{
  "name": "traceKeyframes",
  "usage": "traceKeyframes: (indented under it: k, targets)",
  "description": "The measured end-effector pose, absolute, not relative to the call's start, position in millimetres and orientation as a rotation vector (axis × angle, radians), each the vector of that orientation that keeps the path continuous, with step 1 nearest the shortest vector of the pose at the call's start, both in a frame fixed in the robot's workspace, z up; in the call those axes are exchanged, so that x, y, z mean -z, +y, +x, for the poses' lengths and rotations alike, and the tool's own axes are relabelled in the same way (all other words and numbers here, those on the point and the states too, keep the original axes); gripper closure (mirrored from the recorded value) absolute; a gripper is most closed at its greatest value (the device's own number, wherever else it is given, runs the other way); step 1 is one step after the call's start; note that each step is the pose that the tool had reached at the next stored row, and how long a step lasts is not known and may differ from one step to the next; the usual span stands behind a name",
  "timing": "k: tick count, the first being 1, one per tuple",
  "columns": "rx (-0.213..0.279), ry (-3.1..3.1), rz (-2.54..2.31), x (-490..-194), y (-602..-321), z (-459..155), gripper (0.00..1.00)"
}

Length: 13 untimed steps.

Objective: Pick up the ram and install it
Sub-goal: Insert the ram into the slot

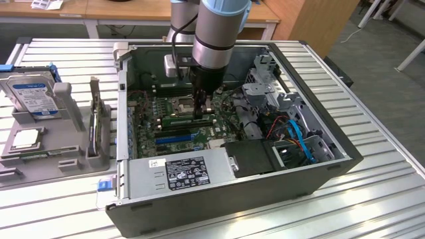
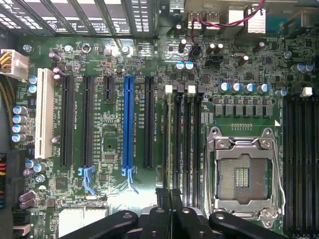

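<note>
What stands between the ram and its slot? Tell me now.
Nothing visible. The gripper, jaws shut, holds the ram right at the black memory slots; no cable or part lies between them.

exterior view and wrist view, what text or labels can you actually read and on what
No text reads clearly.
black label on the power supply: print too small to read.
white sticker beside it: too small.
blue label on the hard drive: blurred.
motherboard slot markings: too small.
</note>
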<state>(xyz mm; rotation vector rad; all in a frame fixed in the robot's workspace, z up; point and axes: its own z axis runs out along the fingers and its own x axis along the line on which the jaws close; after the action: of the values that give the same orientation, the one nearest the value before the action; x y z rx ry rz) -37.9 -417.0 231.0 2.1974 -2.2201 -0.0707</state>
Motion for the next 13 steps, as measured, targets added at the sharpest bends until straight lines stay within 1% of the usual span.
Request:
traceKeyframes:
  k: [13]
  targets:
    - [0.070,-2.210,2.209,-229.4,-417.0,-38.0,0.89]
